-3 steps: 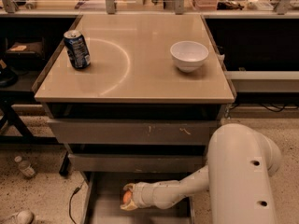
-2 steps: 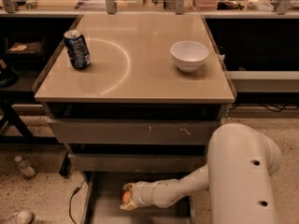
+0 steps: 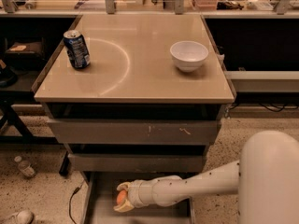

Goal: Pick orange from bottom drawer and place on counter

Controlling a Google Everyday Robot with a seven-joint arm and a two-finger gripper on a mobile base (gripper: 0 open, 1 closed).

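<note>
The orange (image 3: 121,197) is a small round fruit down in the open bottom drawer (image 3: 100,208), a grey tray at the foot of the cabinet. My gripper (image 3: 122,197) reaches in from the right on a white speckled arm, and its pale fingers are closed around the orange, one above it and one below. The orange sits just above the drawer floor. The counter (image 3: 140,64) is the glossy beige top above, with a pale curved arc mark.
A blue soda can (image 3: 77,49) stands at the counter's left. A white bowl (image 3: 189,55) sits at its right. Two scuffed drawer fronts (image 3: 135,132) are shut above the open drawer. My white arm base (image 3: 271,181) fills the lower right. A cluttered shelf runs behind.
</note>
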